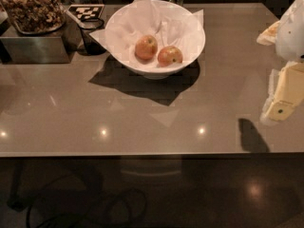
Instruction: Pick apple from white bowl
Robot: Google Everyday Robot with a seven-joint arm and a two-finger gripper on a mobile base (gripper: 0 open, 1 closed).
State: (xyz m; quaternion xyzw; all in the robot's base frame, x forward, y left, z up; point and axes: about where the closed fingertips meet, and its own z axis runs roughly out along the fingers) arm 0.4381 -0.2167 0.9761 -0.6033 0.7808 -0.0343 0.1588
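A glossy grey-brown table [142, 122] holds a wide white bowl [154, 71] lined with crumpled paper. The apple [169, 56], the redder one, lies inside at the right, just beside a paler apple [146, 47]. The gripper [284, 101] hangs at the table's right edge, well apart from the bowl; it is spread wide open.

Table [142, 122]: bowl [142, 68], white, paper-lined, holding red apple [169, 56] and paler apple [146, 47]. Dark cup [91, 34] just left of bowl. End effector [285, 98] well right of bowl.
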